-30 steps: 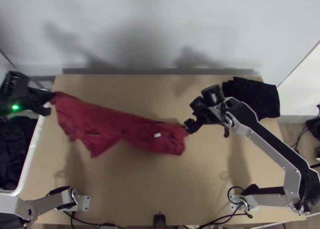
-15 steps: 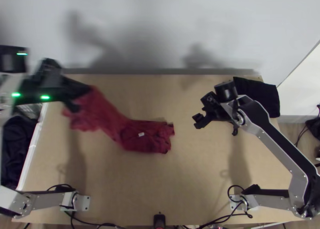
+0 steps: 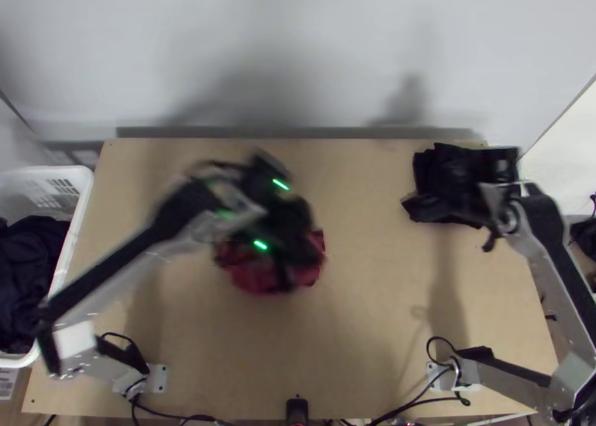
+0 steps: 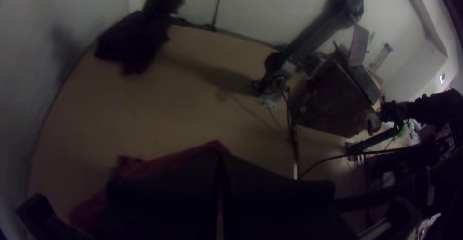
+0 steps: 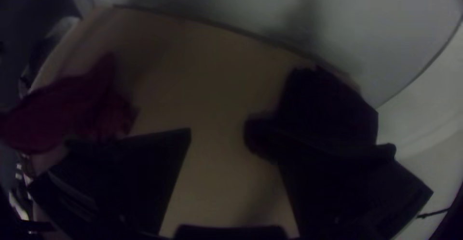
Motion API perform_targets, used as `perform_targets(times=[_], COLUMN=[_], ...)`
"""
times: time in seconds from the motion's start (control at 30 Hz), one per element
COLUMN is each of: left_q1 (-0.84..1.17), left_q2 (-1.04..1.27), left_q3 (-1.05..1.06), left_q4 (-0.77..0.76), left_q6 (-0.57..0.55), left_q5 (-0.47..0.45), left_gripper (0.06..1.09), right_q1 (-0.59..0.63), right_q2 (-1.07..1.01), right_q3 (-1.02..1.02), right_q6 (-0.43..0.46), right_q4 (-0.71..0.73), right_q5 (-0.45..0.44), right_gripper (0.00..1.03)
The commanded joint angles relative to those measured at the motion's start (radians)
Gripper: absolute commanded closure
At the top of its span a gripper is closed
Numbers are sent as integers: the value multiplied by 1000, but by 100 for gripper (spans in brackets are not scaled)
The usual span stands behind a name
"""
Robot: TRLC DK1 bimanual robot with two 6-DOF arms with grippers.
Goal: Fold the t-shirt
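The left gripper, closed, is at the bunched red t-shirt, any hold unclear; the right gripper, wide open, is near black cloth.

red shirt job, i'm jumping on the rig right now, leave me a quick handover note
Left gripper: shut, over the red shirt; can't tell if it has hold of cloth.
Right gripper: open, at the black cloth by the table's far right corner.
Shirt: a compact red patch left of mid-table, partly hidden under the left arm.
Done: shirt gathered small; how neat the folds are can't be seen.
Left: probably clear the left arm, check the folds and tidy if needed.
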State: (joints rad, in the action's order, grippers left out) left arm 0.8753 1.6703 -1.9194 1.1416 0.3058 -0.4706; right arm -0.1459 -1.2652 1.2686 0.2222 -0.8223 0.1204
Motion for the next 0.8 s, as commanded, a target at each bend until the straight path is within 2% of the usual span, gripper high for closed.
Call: perform_targets(times=[0.0, 0.03, 0.07, 0.1, 0.13, 0.17, 0.2, 0.33, 0.53, 0.6, 0.77], left_q1=[208, 211, 212, 212, 212, 212, 212, 202, 71, 7, -217], left_q2=[186, 217, 243, 264, 282, 292, 298, 309, 217, 144, -15], left_q3=[66, 74, 74, 76, 77, 83, 91, 77, 89, 117, 165], left_q4=[-161, -181, -194, -201, -215, -233, -267, -332, -296, -253, -66], left_q6=[-8, -8, -8, -7, -5, -5, -14, -57, -66, -17, 110], left_q5=[4, 9, 13, 15, 30, 53, 69, 127, 145, 170, 176], left_gripper=[104, 102, 94, 81, 58, 29, 8, 10, 10, 10, 10], right_q1=[175, 174, 170, 166, 160, 157, 152, 124, 85, 49, -161], right_q2=[81, 90, 96, 102, 104, 104, 104, 104, 104, 99, 119], right_q3=[-25, -31, -35, -40, -44, -49, -54, -77, -86, -98, -196], right_q6=[55, 57, 55, 52, 49, 42, 37, 26, 34, 31, 9], right_q4=[-23, -26, -28, -28, -28, -28, -28, -29, -60, -90, -129], right_q5=[-4, -2, -2, -2, -2, -2, -2, -1, -2, 1, 2], right_gripper=[27, 27, 27, 27, 27, 27, 27, 25, 24, 24, 24])
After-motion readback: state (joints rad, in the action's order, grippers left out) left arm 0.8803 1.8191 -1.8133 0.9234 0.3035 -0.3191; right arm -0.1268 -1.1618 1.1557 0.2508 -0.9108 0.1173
